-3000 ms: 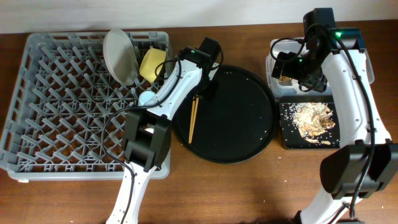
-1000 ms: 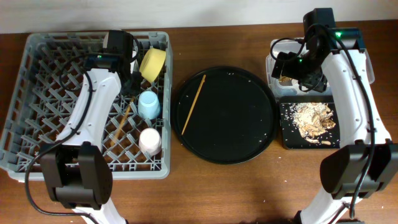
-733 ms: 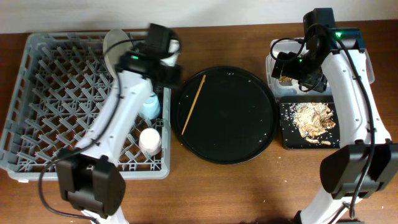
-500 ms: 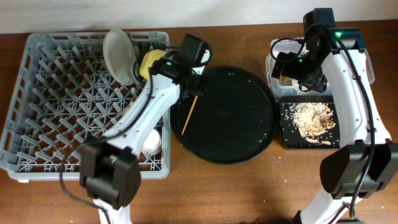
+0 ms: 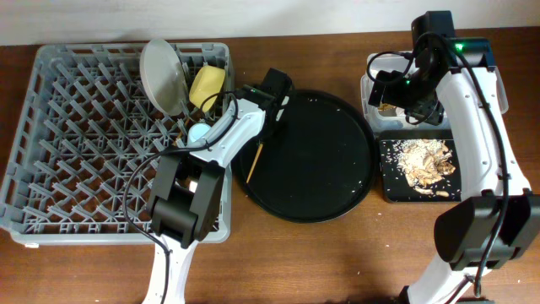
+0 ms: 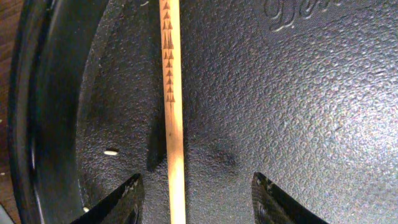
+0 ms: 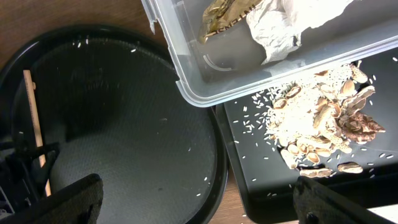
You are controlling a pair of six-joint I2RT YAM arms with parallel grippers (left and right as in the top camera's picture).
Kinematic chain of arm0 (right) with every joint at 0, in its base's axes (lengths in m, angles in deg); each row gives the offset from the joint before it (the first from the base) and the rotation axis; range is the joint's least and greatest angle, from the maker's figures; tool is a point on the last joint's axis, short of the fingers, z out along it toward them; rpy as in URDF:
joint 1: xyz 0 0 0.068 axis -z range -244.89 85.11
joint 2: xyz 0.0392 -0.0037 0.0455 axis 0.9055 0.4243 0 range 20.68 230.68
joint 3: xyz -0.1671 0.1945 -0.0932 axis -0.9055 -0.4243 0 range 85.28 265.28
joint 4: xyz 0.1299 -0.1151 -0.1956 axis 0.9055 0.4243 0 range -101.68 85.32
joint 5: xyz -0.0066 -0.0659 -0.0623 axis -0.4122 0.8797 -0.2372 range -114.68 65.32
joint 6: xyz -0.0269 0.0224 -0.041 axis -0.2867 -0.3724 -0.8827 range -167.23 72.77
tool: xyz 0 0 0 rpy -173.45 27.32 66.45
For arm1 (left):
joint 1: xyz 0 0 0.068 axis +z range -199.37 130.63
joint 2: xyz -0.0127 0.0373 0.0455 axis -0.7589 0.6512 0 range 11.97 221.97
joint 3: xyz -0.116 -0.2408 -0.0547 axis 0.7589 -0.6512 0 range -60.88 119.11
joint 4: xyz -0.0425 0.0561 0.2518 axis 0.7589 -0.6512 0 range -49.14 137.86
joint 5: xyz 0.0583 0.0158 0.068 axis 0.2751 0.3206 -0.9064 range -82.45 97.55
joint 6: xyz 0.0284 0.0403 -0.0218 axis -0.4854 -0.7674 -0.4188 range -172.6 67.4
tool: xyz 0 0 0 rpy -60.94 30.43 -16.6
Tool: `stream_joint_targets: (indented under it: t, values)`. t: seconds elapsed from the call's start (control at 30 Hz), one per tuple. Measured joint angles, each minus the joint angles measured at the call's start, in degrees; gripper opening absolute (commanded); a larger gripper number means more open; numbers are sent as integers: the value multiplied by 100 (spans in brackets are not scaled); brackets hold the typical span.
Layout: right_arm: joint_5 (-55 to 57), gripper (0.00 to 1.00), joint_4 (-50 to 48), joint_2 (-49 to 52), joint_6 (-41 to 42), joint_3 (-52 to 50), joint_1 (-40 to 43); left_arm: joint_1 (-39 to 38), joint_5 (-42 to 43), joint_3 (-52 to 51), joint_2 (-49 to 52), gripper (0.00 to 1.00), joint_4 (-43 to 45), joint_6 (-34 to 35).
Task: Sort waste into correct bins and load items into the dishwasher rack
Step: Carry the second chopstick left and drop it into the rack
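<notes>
Mid-bench, over the left side of the large round black tray [image 5: 321, 186]: left gripper [image 6: 196, 200] hangs low, fingers [image 6: 118, 202] spread. One wooden chopstick [image 6: 172, 112] lies flat on the tray's pebbled floor between them, nearer the left finger and apart from both. Small printed triangle marks run along the stick's upper stretch. Embossed script on the tray floor is cut off by the picture's top edge and unreadable. Left half of bench: large square grey pegged crate [image 5: 84, 152]. At its far right corner, pale grey-white round plate [image 5: 163, 74] on edge, next to yellow bowl [image 5: 207, 84]. Small light-blue cup [image 5: 197, 131] sits partly under the left arm. Far right corner: clear plastic rectangular tub [image 7: 249, 71] holding crumpled white napkin [image 7: 286, 25] and brown wrapper [image 7: 224, 12]. Shallow black rectangular tray [image 5: 396, 190] sits against the tub's near side, carrying beige food scraps [image 7: 323, 112] and loose grains. Right gripper [image 7: 208, 205] hangs where tub and tray meet, fingers wide apart, empty.
</notes>
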Motion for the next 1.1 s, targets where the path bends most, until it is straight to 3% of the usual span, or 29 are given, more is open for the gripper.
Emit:
stream_joint_targets:
  t: [0.03,0.17,0.6,0.67,0.87,0.97,1.1]
  values:
    - [0,98,0,0,0,0,0,2,2,0,0,17,2,20]
    - [0,98,0,0,4,0,0,13,-26,31,37,14,2,42]
    - [0,98,0,0,2,0,0,20,-92,63,144,15,-50,42]
    - [0,98,0,0,4,0,0,20,-87,63,146,1,-50,42]
    - [0,99,0,0,2,0,0,11,-90,155,162,0,-186,39]
    - [0,98,0,0,2,0,0,15,-90,719,321,0,-787,42]
    - [-2,98,0,0,2,0,0,129,-85,2330,378,0,-1906,39]
